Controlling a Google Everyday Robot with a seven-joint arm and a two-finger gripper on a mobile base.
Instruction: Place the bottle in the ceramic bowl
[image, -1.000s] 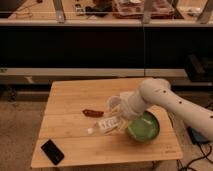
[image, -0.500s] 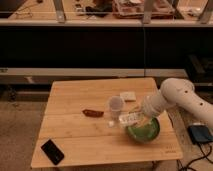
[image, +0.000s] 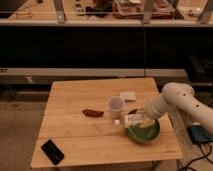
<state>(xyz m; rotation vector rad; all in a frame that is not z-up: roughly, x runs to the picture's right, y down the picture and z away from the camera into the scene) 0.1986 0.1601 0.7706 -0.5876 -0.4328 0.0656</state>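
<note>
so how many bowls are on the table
1: the ceramic bowl sits at the table's front right, under the gripper holding the bottle.

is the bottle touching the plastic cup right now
Apart. The camera view shows bare table between the cup and the bottle, held by the gripper at the bowl's rim.

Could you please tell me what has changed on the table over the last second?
The gripper has carried the bottle to the right, from left of the green bowl to over its left rim, and the arm has swung right with it. The bottle has not been let go. The cup, the phone and the dark red item stayed put.
</note>
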